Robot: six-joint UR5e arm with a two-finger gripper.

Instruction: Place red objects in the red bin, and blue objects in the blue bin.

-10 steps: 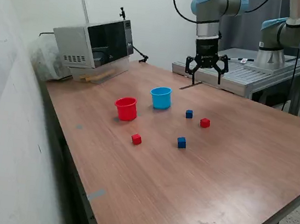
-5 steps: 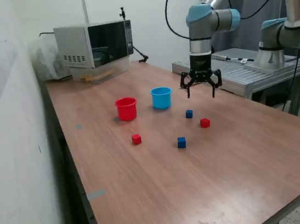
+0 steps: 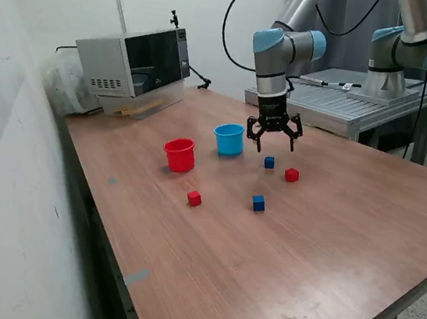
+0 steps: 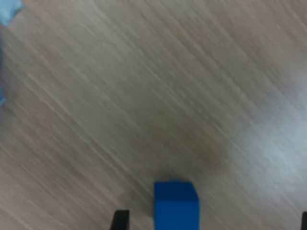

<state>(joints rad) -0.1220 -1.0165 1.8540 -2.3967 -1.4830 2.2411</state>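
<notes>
My gripper (image 3: 272, 145) is open and empty. It hangs just above a dark-blue cube (image 3: 269, 162), which also shows in the wrist view (image 4: 176, 204) beside one fingertip (image 4: 120, 220). A second dark-blue cube (image 3: 259, 203) lies nearer the front. One red cube (image 3: 292, 174) lies to the exterior view's right of the first blue cube. Another red cube (image 3: 194, 198) lies in front of the red cup (image 3: 179, 154). The light-blue cup (image 3: 229, 139) stands just left of my gripper in the exterior view, and its edge shows in the wrist view (image 4: 8, 10).
A microwave (image 3: 132, 58) stands at the back left of the wooden table (image 3: 328, 245). A metal bench (image 3: 362, 104) with a second arm (image 3: 406, 43) on it stands behind the table at the exterior view's right.
My gripper has moved down and toward the exterior view's left, from over the table's back edge to just above the dark-blue cube by the light-blue cup. It stayed open.
</notes>
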